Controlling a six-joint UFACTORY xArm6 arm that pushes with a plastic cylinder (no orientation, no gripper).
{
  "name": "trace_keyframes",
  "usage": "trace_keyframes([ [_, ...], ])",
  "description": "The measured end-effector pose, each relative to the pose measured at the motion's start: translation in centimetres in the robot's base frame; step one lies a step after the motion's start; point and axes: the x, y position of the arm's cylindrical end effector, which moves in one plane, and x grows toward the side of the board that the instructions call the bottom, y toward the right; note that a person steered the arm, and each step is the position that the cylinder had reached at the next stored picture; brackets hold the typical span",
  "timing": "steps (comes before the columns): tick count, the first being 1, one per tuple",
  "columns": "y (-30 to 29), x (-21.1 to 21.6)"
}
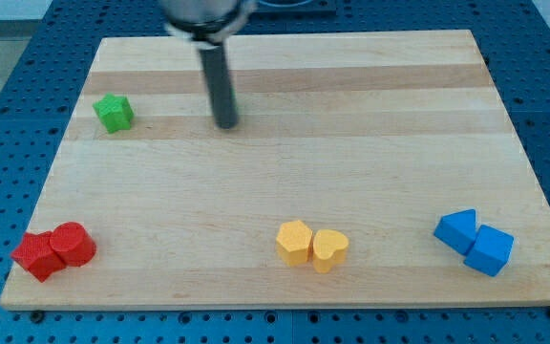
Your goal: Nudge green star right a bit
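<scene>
The green star (pixel 114 113) sits in the upper left of the frame on the wooden worktop (pixel 351 172). My tip (pixel 226 124) rests to its right, well apart from it. There is no claw, only a rod. Two red blocks (pixel 53 250) touch at lower left, two yellow blocks (pixel 311 245) touch at bottom centre, and two blue blocks (pixel 474 242) touch at lower right.

I can read no text, label, brand, number or sign anywhere in this view. The counter (pixel 285 162) shows only bare wood grain, and the coloured blocks on it carry no markings. My rod is plain dark, with no lettering I can make out.
</scene>
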Motion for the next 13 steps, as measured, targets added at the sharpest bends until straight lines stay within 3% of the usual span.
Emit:
trace_keyframes([
  [1,2.3,-4.5],
  [2,2.8,-2.1],
  [3,2.7,4.1],
  [4,-3.7,4.1],
  [5,-5.7,-1.9],
  [8,9.9,-8.0],
  [10,12.5,-13.7],
  [11,19.4,-14.0],
  [13,13.4,-16.2],
])
